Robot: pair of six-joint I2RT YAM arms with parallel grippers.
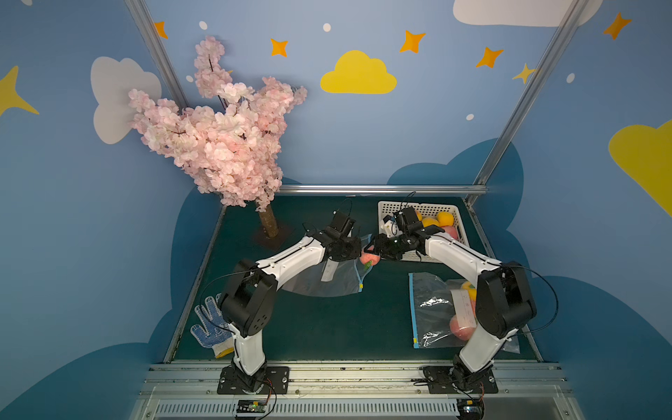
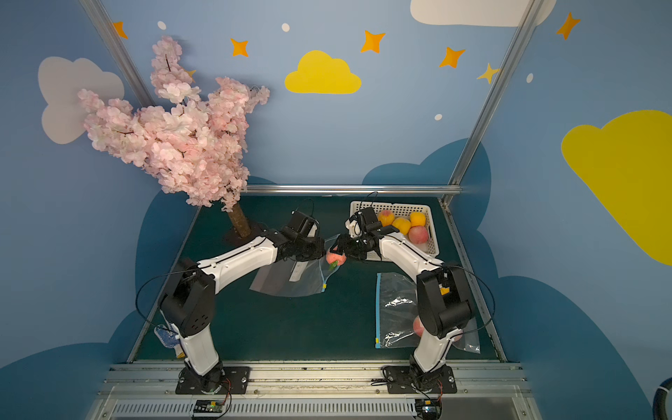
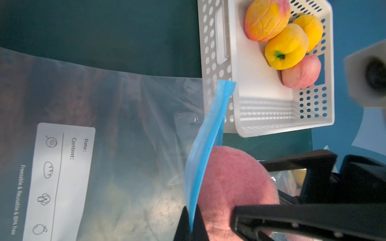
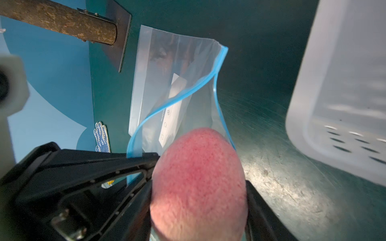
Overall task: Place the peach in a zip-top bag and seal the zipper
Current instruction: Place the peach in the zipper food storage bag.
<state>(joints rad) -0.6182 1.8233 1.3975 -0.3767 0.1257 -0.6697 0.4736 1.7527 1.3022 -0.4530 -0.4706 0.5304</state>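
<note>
Near right on the bench (image 1: 327, 334), another bag (image 1: 432, 309) already holds fruit. Farther in, at the middle, the zip-top bag (image 1: 323, 280) lies with its mouth facing right. The left end effector (image 3: 191, 227) is closed on the upper zipper strip (image 3: 208, 133) and holds the mouth open. The right end effector (image 4: 199, 200) grips the peach (image 3: 234, 183) at this mouth. I think the peach should go in low and deep, under the raised strip, before it is released. Both arms reach forward and bend inward, with the wrists almost meeting in front of the far basket (image 1: 436, 209).

Fake pink cherry-blossom tree (image 1: 218, 145) back left on the dark green tabletop (image 1: 327, 327), blue-dotted white knit glove (image 1: 208, 329) front left, white perforated plastic basket (image 1: 436, 208) back right.
</note>
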